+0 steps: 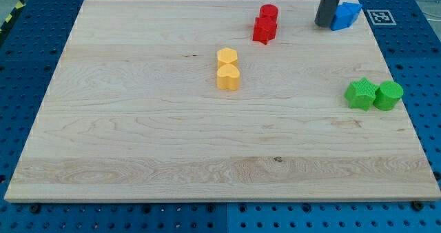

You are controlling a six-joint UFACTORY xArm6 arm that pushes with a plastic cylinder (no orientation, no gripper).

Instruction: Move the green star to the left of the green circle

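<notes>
The green star [360, 94] lies near the board's right edge, touching the left side of the green circle [388, 95]. My tip [323, 23] is at the view's top right, far above both green blocks, right against the left side of a blue block [345, 15].
A red circle [269, 14] and a red star [264, 30] sit together at the top centre. A yellow hexagon [227, 56] and a yellow heart [229, 76] sit together mid-board. The wooden board [138, 136] lies on a blue perforated table.
</notes>
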